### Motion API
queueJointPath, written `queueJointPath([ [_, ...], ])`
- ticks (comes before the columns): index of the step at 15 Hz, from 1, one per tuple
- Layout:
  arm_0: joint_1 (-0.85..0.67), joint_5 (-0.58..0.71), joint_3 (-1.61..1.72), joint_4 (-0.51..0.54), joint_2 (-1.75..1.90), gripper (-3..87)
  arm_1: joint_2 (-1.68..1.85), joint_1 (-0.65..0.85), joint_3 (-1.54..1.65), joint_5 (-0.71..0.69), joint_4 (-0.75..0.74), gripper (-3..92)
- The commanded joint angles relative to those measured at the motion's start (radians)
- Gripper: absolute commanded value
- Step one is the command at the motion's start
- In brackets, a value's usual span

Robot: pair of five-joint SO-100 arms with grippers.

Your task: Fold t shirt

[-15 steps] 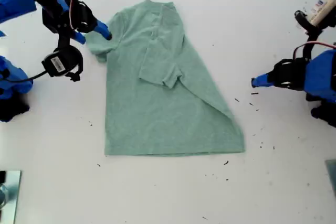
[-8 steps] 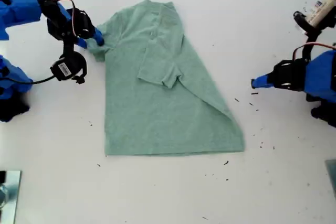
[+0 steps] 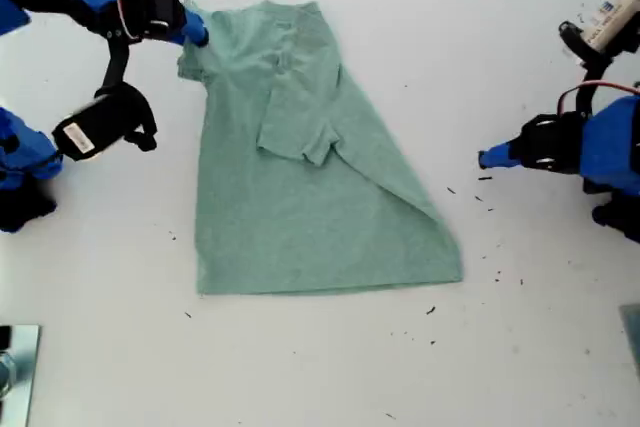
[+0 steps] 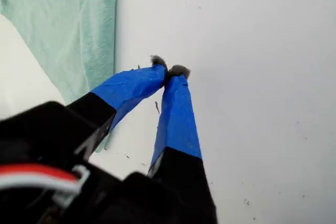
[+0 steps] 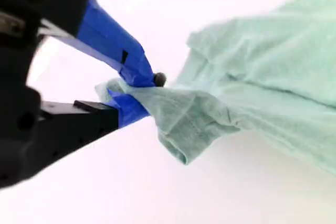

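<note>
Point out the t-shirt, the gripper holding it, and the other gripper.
t-shirt (image 3: 300,217): exterior view, on the flat body panel.
my second gripper (image 5: 137,94): second wrist view, between the blue tips pinching the sleeve.
my first gripper (image 4: 169,72): first wrist view, where the blue tips meet, over bare table.

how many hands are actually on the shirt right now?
1. My second hand is shut on the t shirt at its sleeve, at the exterior view's upper left. My first hand is shut on nothing, over bare table at the exterior view's right.
</note>
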Motion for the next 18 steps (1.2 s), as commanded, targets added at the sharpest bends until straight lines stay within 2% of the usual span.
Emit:
queueJointPath([
  [1,-0.014,0.025,-0.089,0.038,0.081,-0.3,0.005,-0.003,0.063,0.015,-0.023,2.6],
  [4,0.101,0.028,-0.129,-0.060,-0.069,-0.3,0.005,-0.002,0.063,0.018,-0.023,2.6],
  [6,0.204,0.021,-0.298,-0.126,-0.327,-0.3,0.005,-0.011,0.063,0.031,-0.023,2.6],
  [9,0.313,0.034,-0.841,-0.086,-0.874,1.8,0.005,-0.029,0.063,0.049,-0.023,2.6],
  [10,0.318,0.040,-1.051,-0.037,-1.057,11.9,0.005,-0.031,0.063,0.051,-0.023,2.6],
  [11,0.299,0.038,-1.126,-0.018,-1.129,20.8,0.005,-0.031,0.063,0.052,-0.023,2.6],
  [12,0.273,0.031,-1.124,0.017,-1.083,23.4,0.005,-0.031,0.063,0.052,-0.023,2.6],
  [16,0.101,0.075,-0.982,0.225,-0.575,23.9,0.005,-0.026,0.063,0.043,-0.023,2.6],
  [17,0.074,0.075,-0.842,0.230,-0.443,24.2,0.005,-0.025,0.063,0.040,-0.023,2.6],
  [18,0.067,0.069,-0.600,0.156,-0.270,24.2,0.005,-0.025,0.063,0.038,-0.023,2.6],
])
